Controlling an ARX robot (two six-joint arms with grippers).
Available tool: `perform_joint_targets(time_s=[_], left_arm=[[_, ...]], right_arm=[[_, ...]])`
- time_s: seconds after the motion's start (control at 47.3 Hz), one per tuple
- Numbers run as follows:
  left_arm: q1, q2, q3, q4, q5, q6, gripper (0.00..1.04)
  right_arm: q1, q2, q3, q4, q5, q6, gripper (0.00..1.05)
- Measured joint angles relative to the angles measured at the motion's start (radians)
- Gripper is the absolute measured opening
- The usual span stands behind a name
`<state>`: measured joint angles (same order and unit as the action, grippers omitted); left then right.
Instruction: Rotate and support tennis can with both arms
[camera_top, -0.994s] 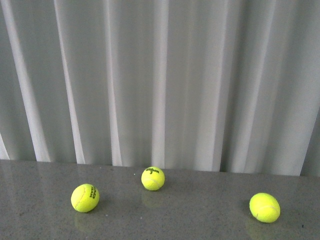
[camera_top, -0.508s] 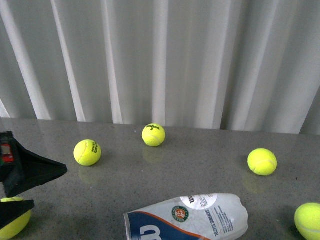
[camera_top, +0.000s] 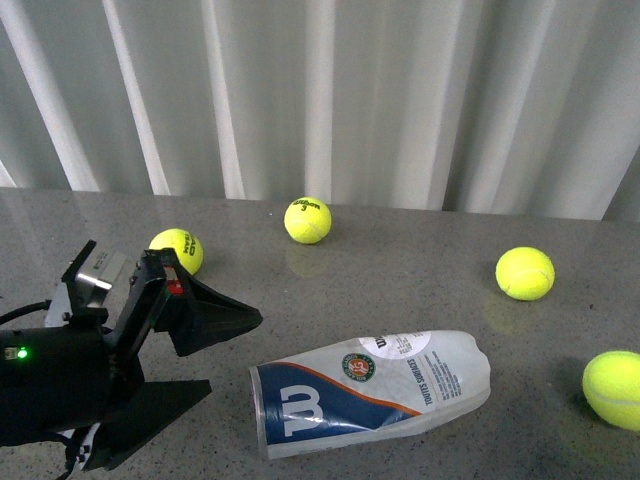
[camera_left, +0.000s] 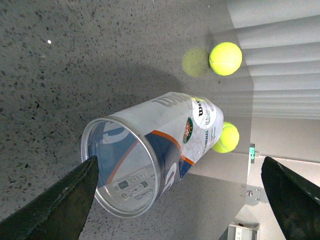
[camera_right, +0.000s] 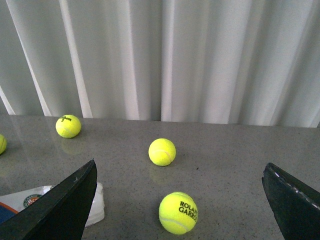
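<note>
Tennis can (camera_top: 370, 392) lies sideways on counter (camera_top: 400, 275); left arm (camera_top: 60, 385) jaws wide, lined up on its open mouth, right arm (camera_right: 70, 205) jaws wide, clear.

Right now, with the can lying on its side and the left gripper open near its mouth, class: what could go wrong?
1. The tennis can lies loose on the smooth table; a one-sided nudge from the left gripper may roll it away.
2. A tennis ball sits near the can's closed end and could get knocked as the can turns.
</note>
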<state>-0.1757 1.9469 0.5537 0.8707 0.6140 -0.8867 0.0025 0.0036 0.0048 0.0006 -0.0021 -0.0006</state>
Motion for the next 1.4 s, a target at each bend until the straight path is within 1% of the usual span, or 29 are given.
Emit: perform_joint_targets(time_s=[0.338,0.635,0.698,0.74,0.761,0.931,0.952,0.994,1.015,1.248,1.333,1.396], left_arm=[[-0.106,0.087,0.056,0.037,-0.012,-0.069,0.98],[-0.156,0.144,0.12,0.05,-0.048,-0.093,0.98],[-0.159,0.156,0.128,0.058,-0.056,-0.102,0.91],[-0.159,0.165,0.131,0.065,-0.057,-0.114,0.84],[-0.159,0.167,0.132,0.068,-0.057,-0.117,0.82],[-0.158,0.179,0.135,0.075,-0.064,-0.15,0.57],[-0.158,0.179,0.134,0.077,-0.064,-0.153,0.55],[-0.157,0.179,0.132,0.085,-0.062,-0.161,0.48],[-0.156,0.179,0.13,0.088,-0.061,-0.164,0.46],[-0.149,0.167,0.101,0.108,-0.061,-0.194,0.13],[-0.146,0.146,0.095,0.115,-0.051,-0.212,0.03],[-0.145,0.118,0.094,0.103,-0.053,-0.212,0.04]], right_arm=[[0.0,0.0,0.0,0.0,0.0,0.0,0.98],[0.0,0.0,0.0,0.0,0.0,0.0,0.98],[0.0,0.0,0.0,0.0,0.0,0.0,0.98],[0.0,0.0,0.0,0.0,0.0,0.0,0.98],[0.0,0.0,0.0,0.0,0.0,0.0,0.98],[0.0,0.0,0.0,0.0,0.0,0.0,0.98],[0.0,0.0,0.0,0.0,0.0,0.0,0.98],[0.0,0.0,0.0,0.0,0.0,0.0,0.98],[0.0,0.0,0.0,0.0,0.0,0.0,0.98],[0.0,0.0,0.0,0.0,0.0,0.0,0.98],[0.0,0.0,0.0,0.0,0.0,0.0,0.98],[0.0,0.0,0.0,0.0,0.0,0.0,0.98]])
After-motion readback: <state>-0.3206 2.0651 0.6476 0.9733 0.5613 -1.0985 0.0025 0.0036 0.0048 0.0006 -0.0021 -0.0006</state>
